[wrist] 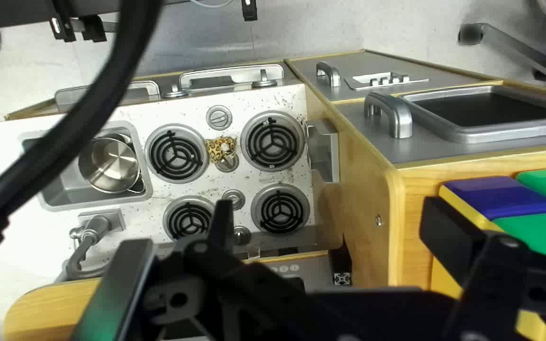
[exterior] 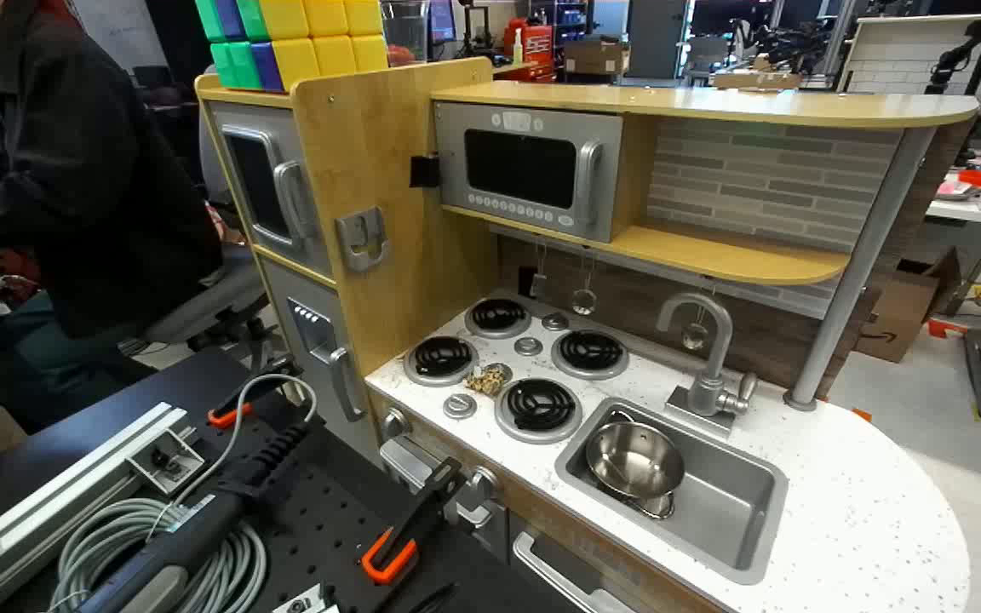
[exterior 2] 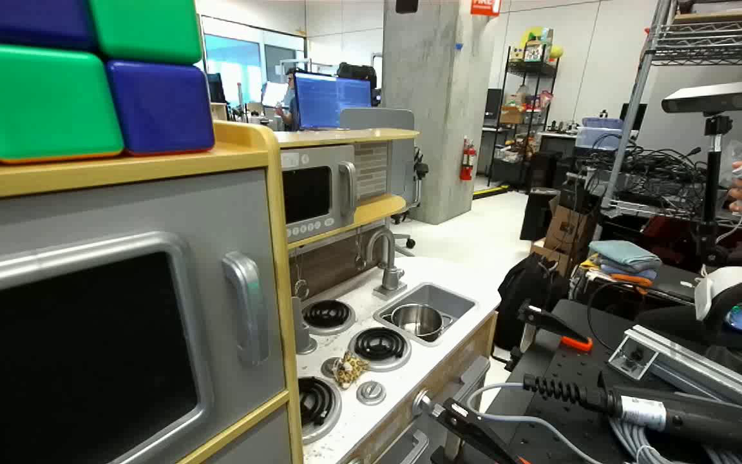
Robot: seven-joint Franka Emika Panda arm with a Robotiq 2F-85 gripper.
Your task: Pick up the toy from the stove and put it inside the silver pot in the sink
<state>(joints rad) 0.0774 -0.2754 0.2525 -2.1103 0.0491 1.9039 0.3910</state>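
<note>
The toy, a small leopard-print piece, lies on the stove between two front burners, against a small knob; it shows in both exterior views (exterior: 485, 380) (exterior 2: 349, 370) and in the wrist view (wrist: 220, 148). The white stove (exterior: 527, 368) has black coil burners. The silver pot (exterior: 637, 461) sits tilted inside the grey sink (exterior: 733, 519); it looks empty in an exterior view, and also shows in the wrist view (wrist: 112, 166). My gripper (wrist: 332, 218) is wide open and empty, high above the kitchen in the wrist view. It is out of both exterior views.
The faucet (exterior: 712, 349) stands behind the sink. A microwave (exterior: 529, 166) and wooden shelf (exterior: 729, 251) overhang the stove's back. A tall wooden side panel (exterior: 405, 187) borders the stove. Coloured blocks (exterior: 312, 38) sit on the cabinet. A black table (exterior: 320, 528) stands in front.
</note>
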